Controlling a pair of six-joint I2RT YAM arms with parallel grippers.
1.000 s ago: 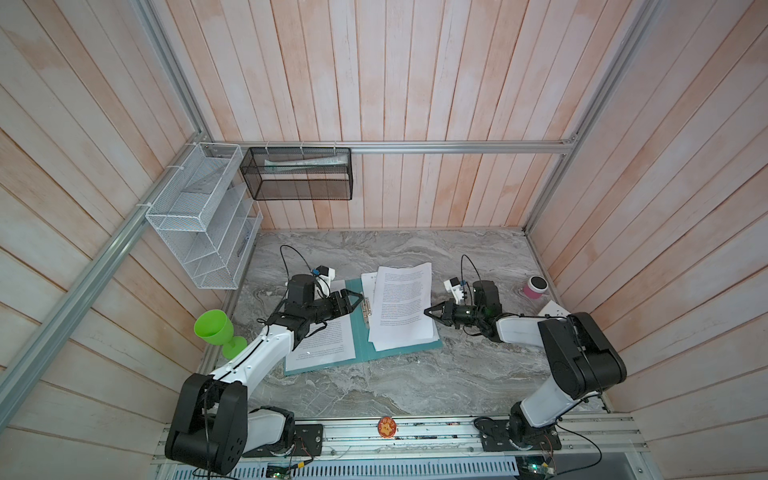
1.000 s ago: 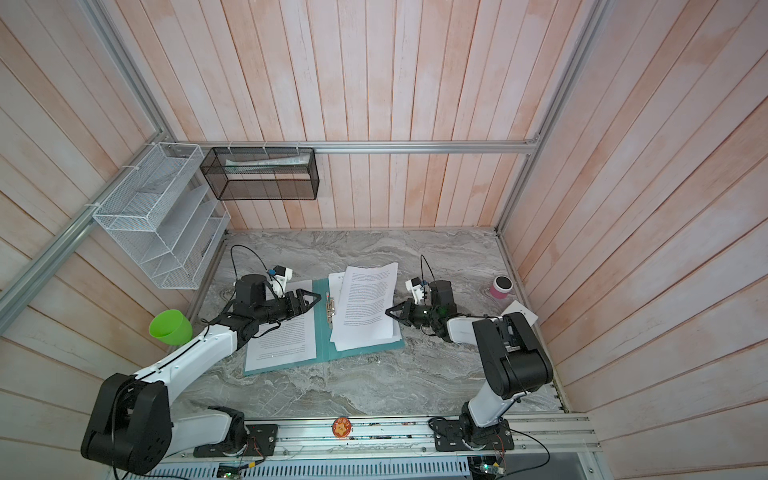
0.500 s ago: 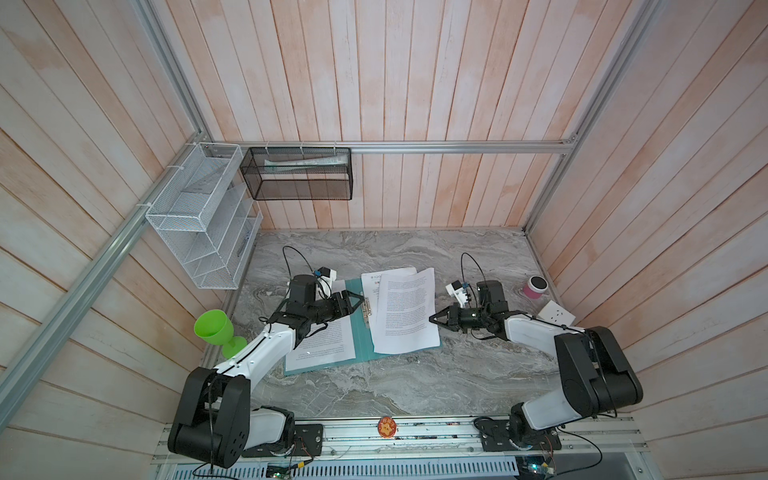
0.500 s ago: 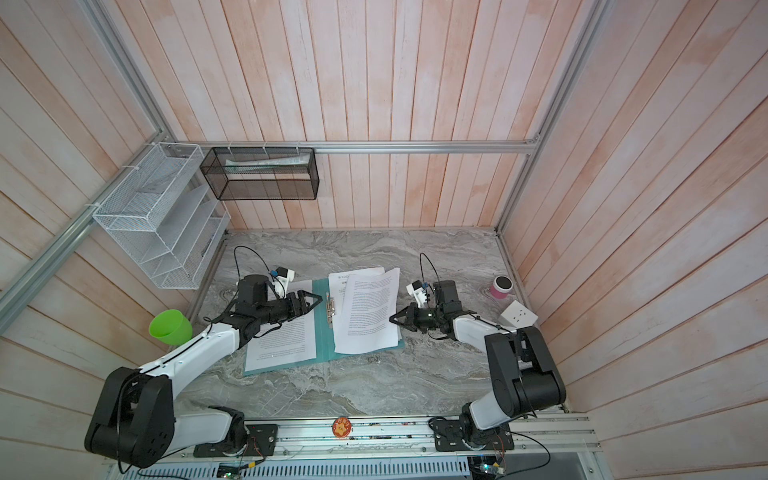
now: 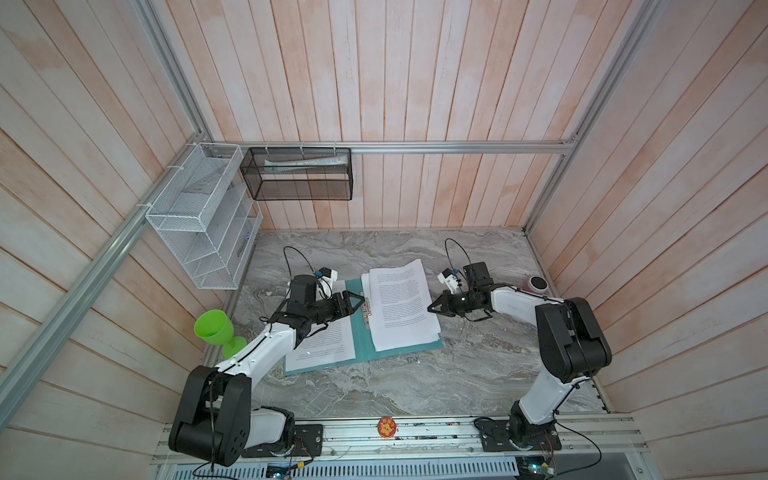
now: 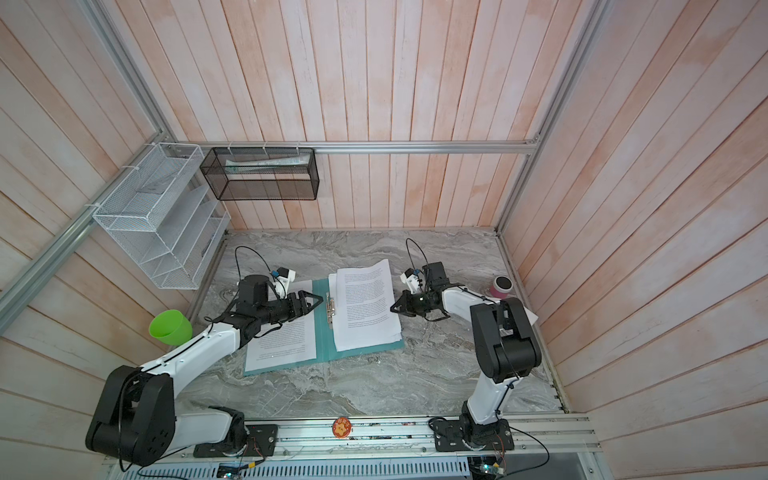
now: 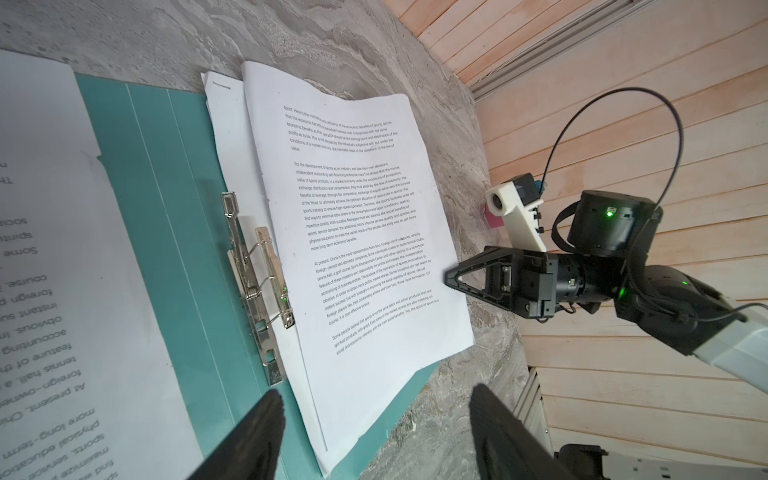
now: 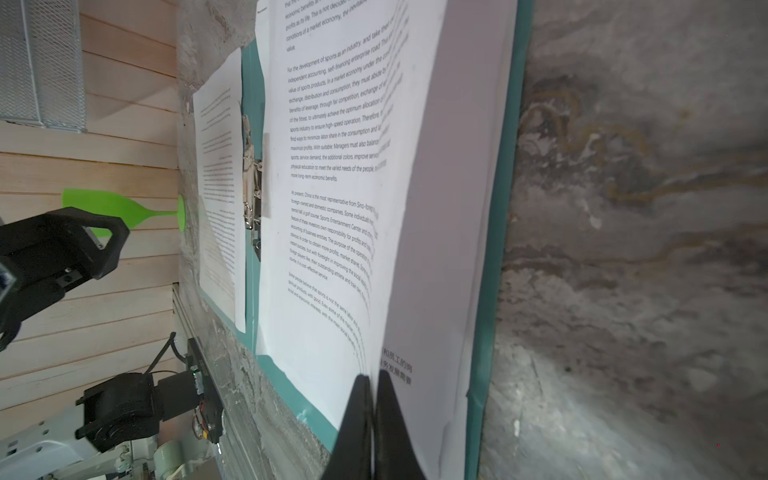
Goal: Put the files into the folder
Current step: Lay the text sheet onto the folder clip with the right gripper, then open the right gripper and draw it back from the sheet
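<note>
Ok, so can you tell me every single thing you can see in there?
folder: one, teal, lying open on the table
files: white with black print, a stack on the folder's right half and a sheet on its left half
clip: one, silver, at the folder's spine
goblet: one, bright green, at the table's left edge
wire rack: one, white, on the left wall
mesh basket: one, black, hung on the back rail, pale papers inside
small container: one, pink with a dark top, at the table's right edge
round badge: one, orange, on the front rail
table: one, grey marble
left gripper: black, open, by the clip
right gripper: black, shut on the stack's right edge
</note>
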